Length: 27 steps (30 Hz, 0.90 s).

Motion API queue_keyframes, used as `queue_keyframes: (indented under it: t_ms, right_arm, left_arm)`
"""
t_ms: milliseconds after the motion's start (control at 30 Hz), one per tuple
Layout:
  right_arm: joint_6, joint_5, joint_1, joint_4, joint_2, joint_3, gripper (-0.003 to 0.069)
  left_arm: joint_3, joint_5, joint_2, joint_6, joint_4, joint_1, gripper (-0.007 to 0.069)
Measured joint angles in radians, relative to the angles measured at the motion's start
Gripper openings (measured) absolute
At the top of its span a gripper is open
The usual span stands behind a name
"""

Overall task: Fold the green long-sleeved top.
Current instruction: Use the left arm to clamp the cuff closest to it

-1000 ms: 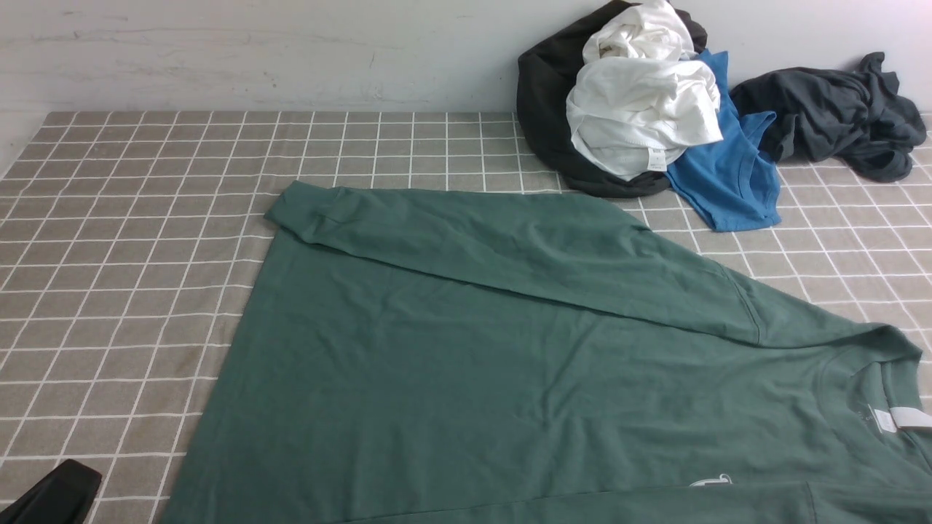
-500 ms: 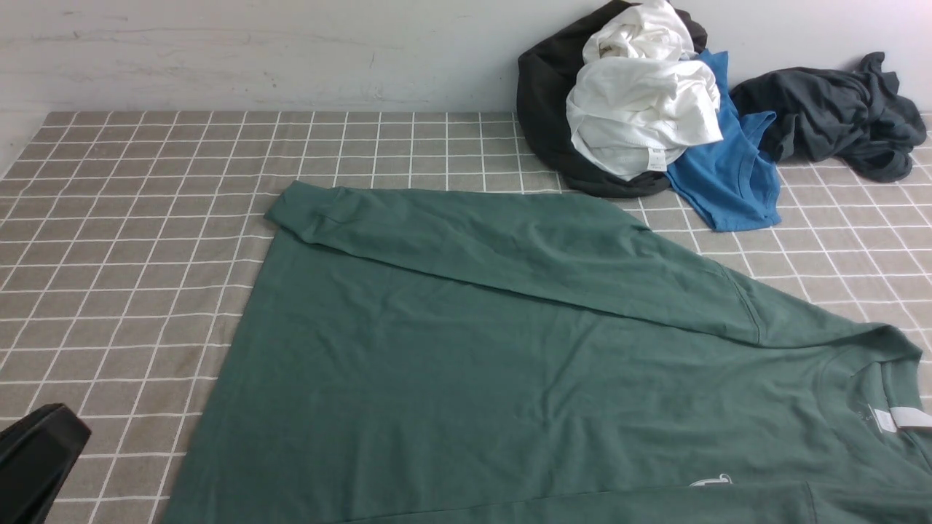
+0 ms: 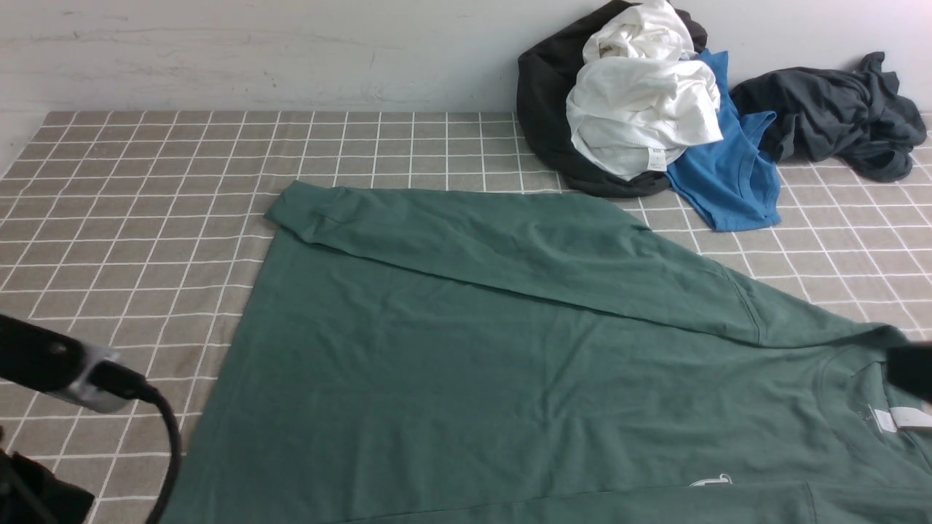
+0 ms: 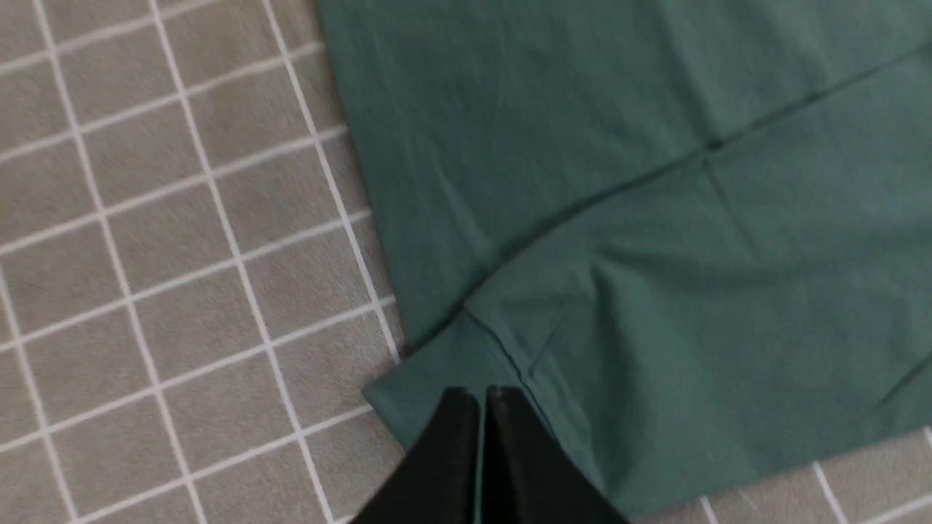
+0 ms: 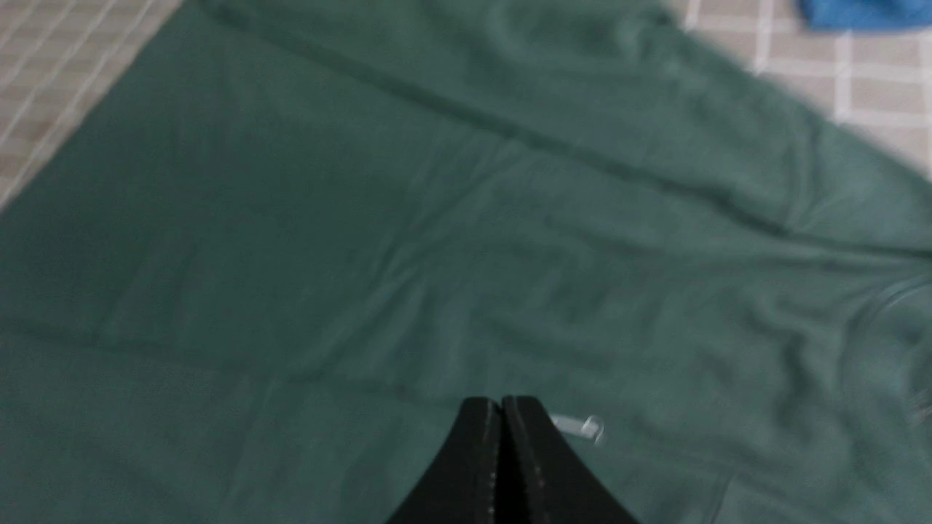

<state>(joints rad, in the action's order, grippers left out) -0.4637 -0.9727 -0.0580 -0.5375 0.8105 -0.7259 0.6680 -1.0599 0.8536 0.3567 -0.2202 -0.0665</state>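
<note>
The green long-sleeved top (image 3: 466,364) lies flat on the checked cloth. Its far sleeve (image 3: 495,244) is folded across the body. The collar with its white label (image 3: 892,418) is at the right, and the white chest print (image 3: 710,480) is near the front edge. My left gripper (image 4: 480,397) is shut and empty, over the cuff of the near sleeve (image 4: 437,378) at the top's left edge. My right gripper (image 5: 501,404) is shut and empty, above the top's body (image 5: 408,240) beside the chest print (image 5: 579,426). In the front view only parts of both arms show.
A pile of a black garment (image 3: 546,109), white garments (image 3: 641,109) and a bright blue T-shirt (image 3: 728,175) lies at the back right by the wall. A dark grey garment (image 3: 830,113) lies further right. Bare checked cloth (image 3: 131,218) lies to the left.
My left arm has risen from the bottom left corner further into the front view. A dark part of my right arm has come in at the right edge, over the collar. The top has not moved.
</note>
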Motion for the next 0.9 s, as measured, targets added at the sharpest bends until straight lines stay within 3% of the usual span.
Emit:
queue_keyframes:
  t_ms: [33, 133, 267, 400, 500, 667, 900]
  right_arm:
    - [-0.001, -0.010, 0.000, 0.000, 0.008, -0.004, -0.0014]
    - [-0.013, -0.129, -0.118, 0.025, 0.116, -0.025, -0.0014]
    - [-0.030, -0.178, -0.248, 0.065, 0.190, -0.026, -0.0014]
    - [-0.033, -0.149, -0.295, 0.092, 0.211, -0.026, -0.0014]
    - [-0.034, -0.115, -0.297, 0.097, 0.212, -0.026, -0.0014]
    - [-0.034, -0.099, -0.297, 0.103, 0.215, -0.026, -0.0014]
    - [-0.034, -0.088, -0.297, 0.106, 0.215, -0.026, -0.0014]
  left_arm:
    - [0.000, 0.000, 0.007, -0.001, 0.003, -0.013, 0.0015]
    - [0.000, 0.000, 0.125, -0.001, 0.017, -0.126, 0.0082]
    - [0.000, 0.016, 0.292, -0.009, 0.038, -0.230, 0.0230]
    - [0.000, 0.081, 0.448, -0.011, 0.061, -0.265, 0.0372]
    - [0.000, 0.148, 0.544, -0.011, 0.083, -0.267, 0.0431]
    - [0.002, 0.240, 0.673, -0.019, 0.124, -0.268, 0.0465]
    - [0.008, 0.305, 0.726, -0.040, 0.126, -0.268, 0.0451]
